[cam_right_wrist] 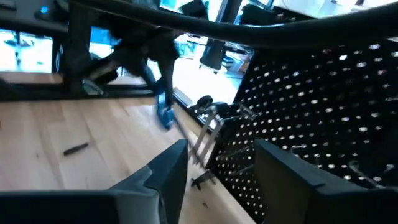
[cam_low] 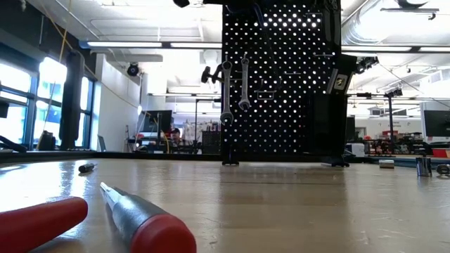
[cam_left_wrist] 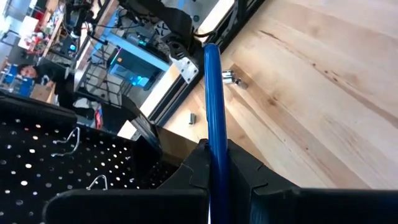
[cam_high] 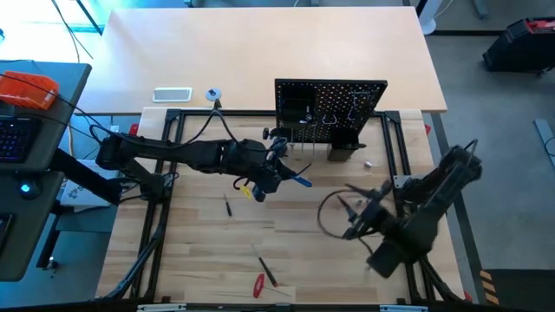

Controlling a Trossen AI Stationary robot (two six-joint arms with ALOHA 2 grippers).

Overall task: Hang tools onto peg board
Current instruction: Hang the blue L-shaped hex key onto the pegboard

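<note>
The peg board (cam_high: 329, 113) stands upright at the table's far middle, with two silver wrenches (cam_low: 244, 81) hanging from its hooks. Just in front of it, my left gripper (cam_high: 279, 176) is shut on the blue-handled hex key (cam_left_wrist: 214, 106). To the right, my right gripper (cam_right_wrist: 217, 180) is open with nothing between its fingers, and it faces the board (cam_right_wrist: 311, 124) and the hanging wrenches (cam_right_wrist: 208, 134). A red-handled tool and a dark-handled screwdriver with a red end lie flat near the front edge. My left gripper pinches the hex key's blue handle (cam_left_wrist: 217, 152) between its two fingers. The handle runs along the fingers and sticks out past their tips (cam_high: 302, 181) toward the table's right. The fingers come from the table's left, slanting a little down. The key is clear of the table.
A small dark tool (cam_high: 228, 205) lies left of centre and another thin tool (cam_high: 267, 269) lies beside the red-handled tool. Small metal bits (cam_left_wrist: 231, 76) (cam_high: 368, 163) rest on the wood right of the board. A black frame rail (cam_high: 399, 147) edges the table.
</note>
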